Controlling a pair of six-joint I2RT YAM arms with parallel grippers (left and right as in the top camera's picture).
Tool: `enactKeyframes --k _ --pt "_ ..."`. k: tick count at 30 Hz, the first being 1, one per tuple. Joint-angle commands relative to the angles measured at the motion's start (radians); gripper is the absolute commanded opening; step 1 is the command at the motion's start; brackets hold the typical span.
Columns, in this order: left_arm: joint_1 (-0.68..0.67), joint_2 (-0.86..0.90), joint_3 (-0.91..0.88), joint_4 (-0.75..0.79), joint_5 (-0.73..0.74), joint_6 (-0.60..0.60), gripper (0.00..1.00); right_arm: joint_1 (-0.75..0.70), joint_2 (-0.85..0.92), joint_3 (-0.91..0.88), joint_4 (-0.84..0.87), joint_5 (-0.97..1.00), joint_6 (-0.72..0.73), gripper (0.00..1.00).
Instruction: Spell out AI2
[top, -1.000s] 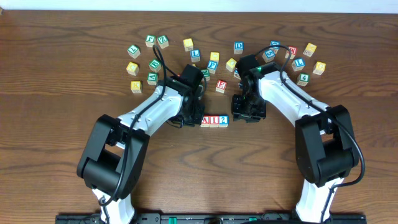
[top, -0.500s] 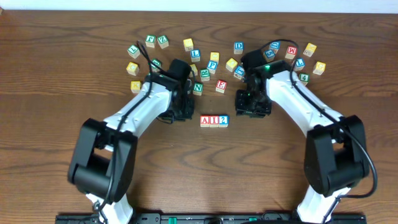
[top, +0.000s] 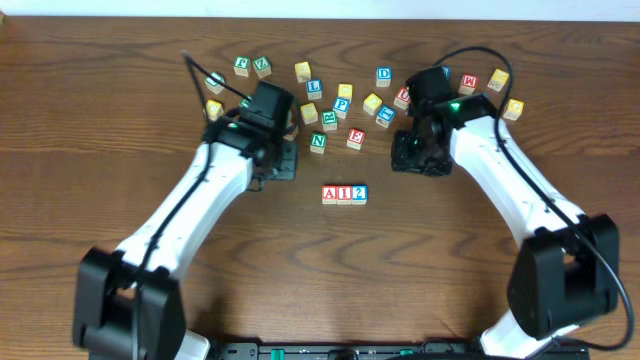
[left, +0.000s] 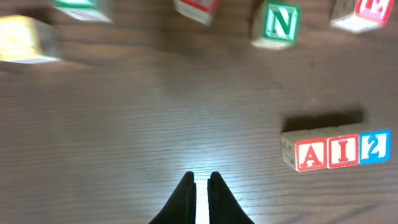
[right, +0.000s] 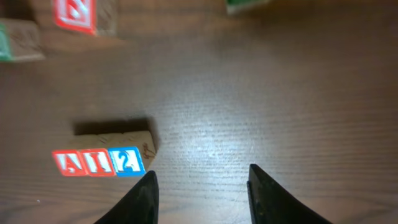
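Observation:
Three wooden cubes stand touching in a row at the table's middle: the red A (top: 330, 194), the red I (top: 345, 194) and the blue 2 (top: 360, 194). No gripper touches them. My left gripper (top: 285, 163) hovers up and left of the row, shut and holding nothing. The left wrist view shows its fingertips (left: 186, 182) pressed nearly together over bare wood, with A (left: 310, 154), I (left: 342, 151) and 2 (left: 373, 147) off to the right. My right gripper (top: 418, 158) hangs up and right of the row, open and empty (right: 202, 175). In its view the 2 (right: 126, 160) lies just left of the left finger.
Many loose letter cubes are scattered along the far side, among them a green N (top: 318, 142), a red E (top: 355, 138), a blue P (top: 341, 104), a blue L (top: 314, 88) and a blue D (top: 384, 75). The green N (left: 281, 23) lies ahead of the left gripper.
Both arms have drawn back from the row toward the far side and outward. The right jaws have spread wider. The three cubes have not moved.

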Motion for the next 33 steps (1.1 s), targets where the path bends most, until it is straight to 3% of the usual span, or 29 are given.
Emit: enactKeyframes --k 1,4,12,13,15,23,33 --pt "0.065 -0.097 0.046 -0.022 -0.042 0.018 0.13 -0.033 -0.077 0.007 0.016 0.031 -0.034 0.46" --pt "0.133 -0.176 0.062 -0.031 -0.042 0.017 0.17 -0.065 -0.139 0.022 0.018 0.031 -0.063 0.51" --pt "0.306 -0.378 0.065 -0.031 -0.042 0.017 0.56 -0.147 -0.317 0.034 0.016 0.031 -0.115 0.82" --pt "0.318 -0.394 0.065 -0.031 -0.042 0.017 0.65 -0.154 -0.338 0.034 0.016 0.031 -0.120 0.87" --pt "0.336 -0.418 0.064 -0.035 -0.042 0.017 0.98 -0.165 -0.380 0.034 0.016 0.042 -0.119 0.99" --pt "0.343 -0.426 0.064 -0.037 -0.042 0.017 0.98 -0.171 -0.481 0.034 0.006 0.076 -0.119 0.99" --pt "0.343 -0.423 0.064 -0.037 -0.042 0.017 0.98 -0.171 -0.485 0.033 -0.020 0.098 -0.120 0.99"
